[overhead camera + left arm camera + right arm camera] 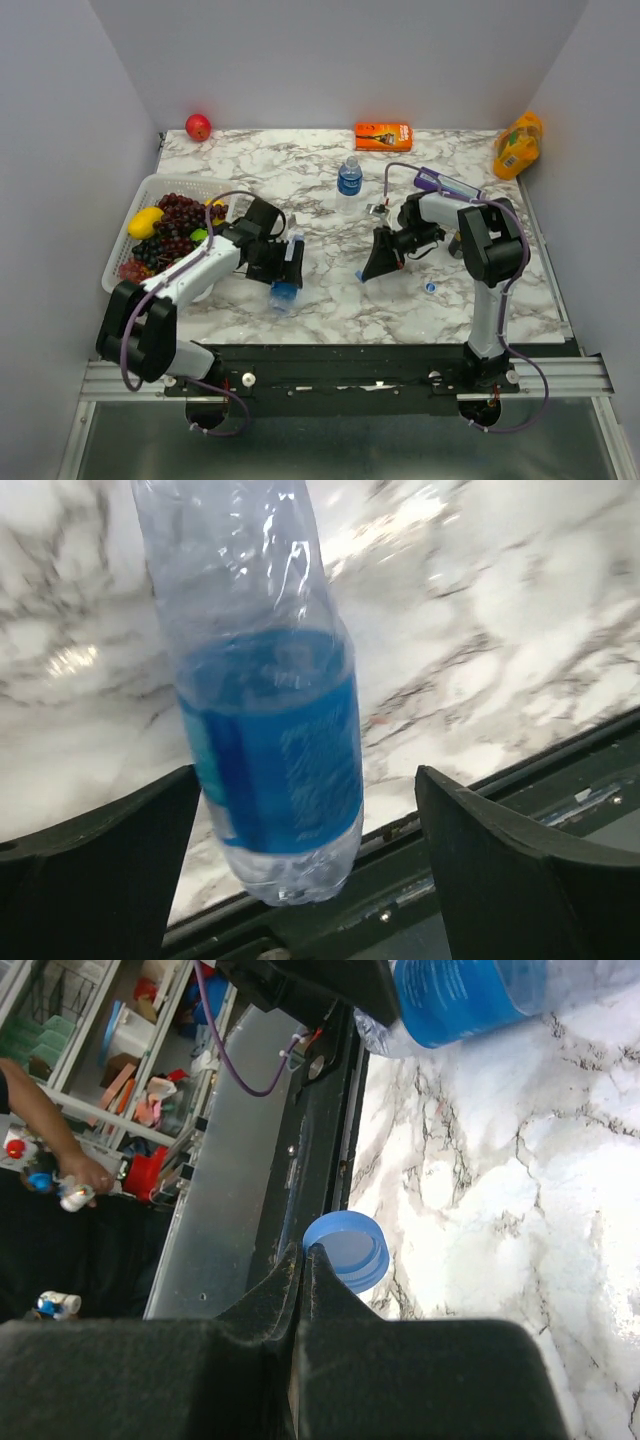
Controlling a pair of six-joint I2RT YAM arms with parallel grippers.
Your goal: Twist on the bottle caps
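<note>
One clear bottle (284, 297) with a blue label is near the table's front edge, its base toward the rail. My left gripper (293, 262) is open around it. In the left wrist view the bottle (270, 750) is against the left finger (110, 870), with a gap to the right finger. My right gripper (305, 1250) is shut, its tips pinching the rim of a blue cap (352, 1248) well above the table; in the top view the gripper (375, 268) is at centre. A second cap (430, 287) lies on the table. A second bottle (349, 177) stands upright at the back.
A white basket (137, 205) of grapes and yellow fruit is at the left. A red apple (198, 126), an orange packet (383, 135) and a yellow bag (517, 145) line the back edge. A small object (377, 209) lies near the right arm.
</note>
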